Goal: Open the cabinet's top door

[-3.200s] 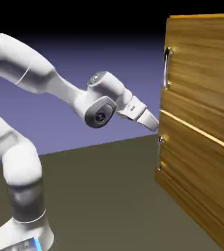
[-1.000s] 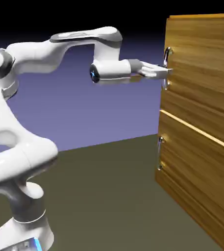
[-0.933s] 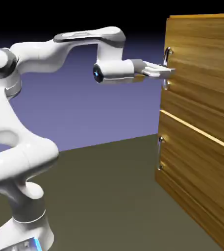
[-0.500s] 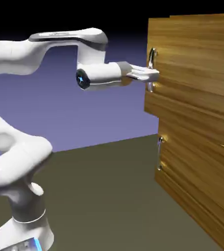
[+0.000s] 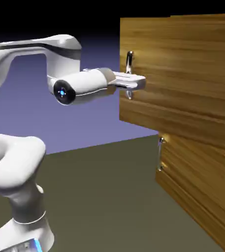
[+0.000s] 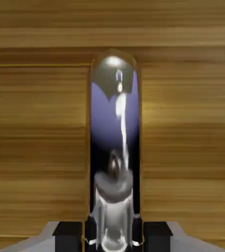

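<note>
The golden-brown wood-grain upper door panel (image 5: 183, 74) has swung out from the cabinet (image 5: 198, 187). The white two-finger gripper (image 5: 129, 81) moved with it, away from the cabinet.

Top door (image 5: 183, 74) in grained, satiny golden-brown wood, handle (image 6: 115, 206) mirror-glossy silver metal — arm (image 5: 23, 167) smooth, glossy white

1. A computer-rendered robotics simulation, rather than a furnished room, provides the setting, with smooth, digitally shaded surfaces throughout the exterior view.
2. A white Franka Panda arm (image 5: 23, 162) stands at the exterior view's left, its base at the lower left, marking the place as a virtual robot test scene.
3. A golden-brown wood-grain cabinet (image 5: 198, 182) fills the exterior view's right, facing the arm across a plain, dark olive-brown surface (image 5: 99, 202).
4. Behind them, a blue-violet backdrop (image 5: 97, 128) fades to black at the top, a bare digital background.
</note>
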You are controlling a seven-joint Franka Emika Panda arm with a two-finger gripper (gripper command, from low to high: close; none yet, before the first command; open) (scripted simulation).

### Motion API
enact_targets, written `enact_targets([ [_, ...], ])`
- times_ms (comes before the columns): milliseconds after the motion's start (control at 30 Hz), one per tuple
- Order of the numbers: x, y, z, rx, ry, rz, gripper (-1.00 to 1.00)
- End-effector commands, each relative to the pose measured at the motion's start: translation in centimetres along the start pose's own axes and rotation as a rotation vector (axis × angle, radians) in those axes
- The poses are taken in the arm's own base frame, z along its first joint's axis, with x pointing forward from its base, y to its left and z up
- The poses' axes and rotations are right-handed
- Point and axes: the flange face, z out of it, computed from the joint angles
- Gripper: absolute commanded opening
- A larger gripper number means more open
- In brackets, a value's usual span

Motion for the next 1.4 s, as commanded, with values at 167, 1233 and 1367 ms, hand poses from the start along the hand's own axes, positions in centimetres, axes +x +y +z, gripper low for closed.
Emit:
enact_targets([
  [167, -1.3, -1.3, -4.5, -0.08, 0.08, 0.0, -1.0],
  [1233, -15.3, -15.3, -24.6, -0.54, 0.54, 0.0, -1.0],
  [1367, -16.8, -16.8, -25.6, -0.579, 0.579, 0.0, -1.0],
])
